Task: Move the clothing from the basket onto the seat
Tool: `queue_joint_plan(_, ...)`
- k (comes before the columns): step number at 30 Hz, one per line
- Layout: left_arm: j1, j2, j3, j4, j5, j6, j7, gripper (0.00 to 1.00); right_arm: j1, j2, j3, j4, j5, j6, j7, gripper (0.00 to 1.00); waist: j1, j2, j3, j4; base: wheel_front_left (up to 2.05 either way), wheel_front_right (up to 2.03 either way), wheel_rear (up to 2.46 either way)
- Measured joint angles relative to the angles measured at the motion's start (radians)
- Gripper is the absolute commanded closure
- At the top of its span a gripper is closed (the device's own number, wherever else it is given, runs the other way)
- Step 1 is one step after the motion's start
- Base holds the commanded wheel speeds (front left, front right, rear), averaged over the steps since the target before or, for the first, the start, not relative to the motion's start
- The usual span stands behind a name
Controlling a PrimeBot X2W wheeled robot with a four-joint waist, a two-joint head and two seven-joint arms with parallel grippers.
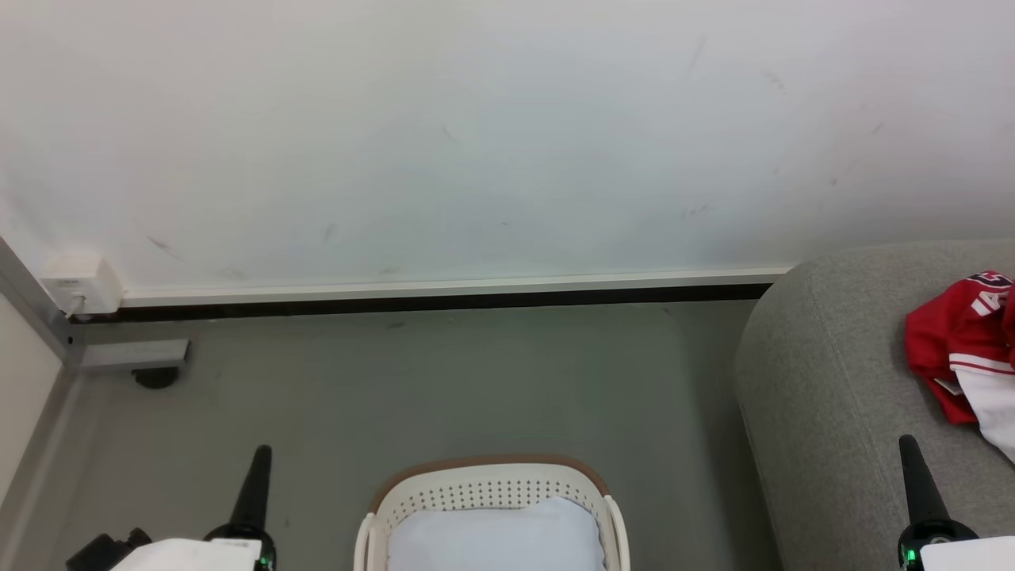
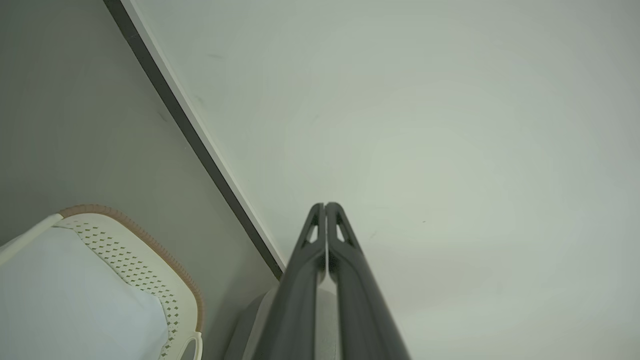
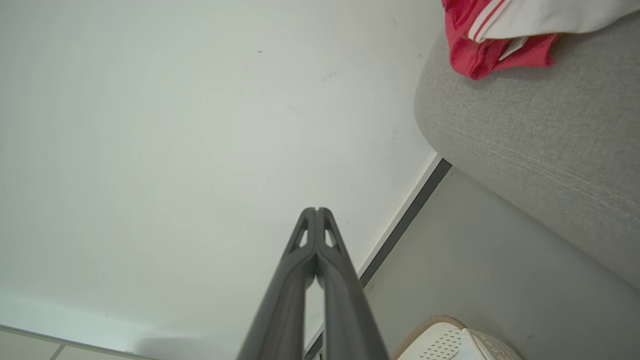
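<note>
In the head view the basket (image 1: pixel 492 462) is standing on the grey floor (image 1: pixel 436 381) at the near middle, between the two arms. Its near end is running out of frame, and what shows of its inside is holding a pale liner sheet (image 1: pixel 496 535) with no red on it. The clothing (image 1: pixel 955 341) is lying in a crumpled heap on the seat (image 1: pixel 825 381) at the far right, stretching near-to-far along the frame edge. The left gripper (image 1: pixel 258 468) is pointing up at the near left and the right gripper (image 1: pixel 910 460) at the near right, over the seat and just near of the heap, so the right arm is plainly the closer one to the garments. A scuffed white wall (image 1: pixel 476 143) with a dark skirting (image 1: pixel 444 289) is closing off the far side. In the left wrist view the fingers are pressing together with nothing between them, with the basket's rim showing low to one side. In the right wrist view the fingers are likewise meeting tip to tip, empty, with red and white cloth resting on the seat's rounded corner. Judging from this, the transfer is looking finished or nearly so, though the basket's hidden near end leaves that uncertain.
</note>
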Motion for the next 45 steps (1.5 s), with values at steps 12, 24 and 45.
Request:
queue_joint_plan(12,-0.006,0.0,0.011,-0.009,-0.102,-0.001,0.026,1.0,-0.012,0.004,-0.013,0.008,0.093,0.0,0.027,1.0,0.0,0.0001,0.003,-0.004,0.0,0.0,0.0)
queue_joint_plan(24,-0.01,0.001,0.02,-0.017,-0.193,-0.001,0.052,1.0,-0.024,0.008,-0.024,0.014,0.177,0.0,0.053,1.0,0.0,0.0,0.006,-0.008,0.0,0.0,0.0)
queue_joint_plan(45,-0.016,0.002,0.037,-0.028,-0.331,-0.005,0.087,1.0,-0.044,0.014,-0.045,0.026,0.304,0.0,0.095,1.0,0.0,0.0,0.01,-0.016,0.0,0.0,0.0)
